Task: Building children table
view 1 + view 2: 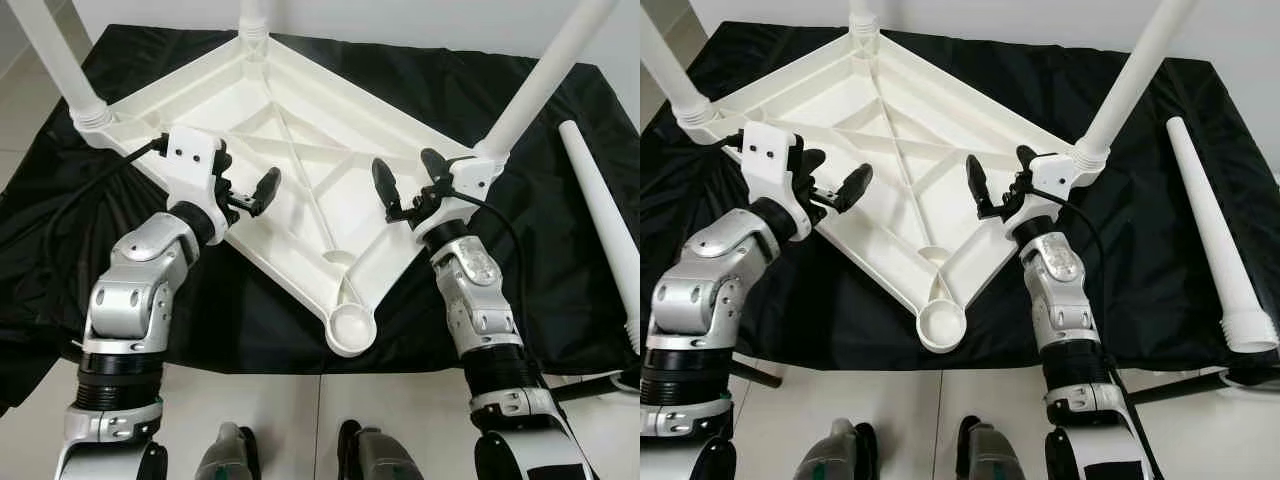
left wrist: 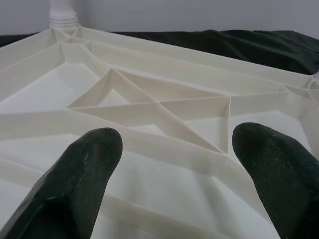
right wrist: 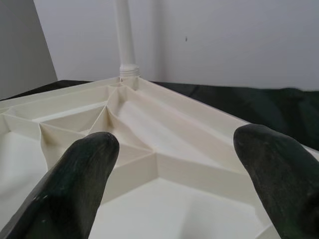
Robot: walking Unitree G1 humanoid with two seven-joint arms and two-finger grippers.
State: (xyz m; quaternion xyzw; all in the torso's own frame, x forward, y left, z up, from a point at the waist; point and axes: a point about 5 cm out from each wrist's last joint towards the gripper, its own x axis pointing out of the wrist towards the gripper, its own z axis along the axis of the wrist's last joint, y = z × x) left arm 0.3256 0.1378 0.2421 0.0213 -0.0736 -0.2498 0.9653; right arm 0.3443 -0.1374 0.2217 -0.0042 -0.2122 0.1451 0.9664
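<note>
**Three legs in, one to go**

Your tabletop point(image 1: 300, 150) lies upside down on the black cloth point(image 1: 560, 250); nearest socket point(image 1: 350, 327) empty; spare leg point(image 1: 1215, 240) lies right; left gripper point(image 1: 248, 192) and right gripper point(image 1: 408, 180) hover open, empty

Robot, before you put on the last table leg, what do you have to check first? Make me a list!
1. Upside-down white plastic tabletop lies flat on the black cloth: ok.
2. Three white legs already stand in their corners, like the right-hand leg: ok.
3. Near corner's round socket is free for a leg: ok.
4. Loose white tapered leg lies on the cloth to the right, nothing on it: ok.
5. Left gripper and right gripper open, holding nothing, above the tabletop: ok.
6. Standing legs screwed tight: cannot tell.
</note>
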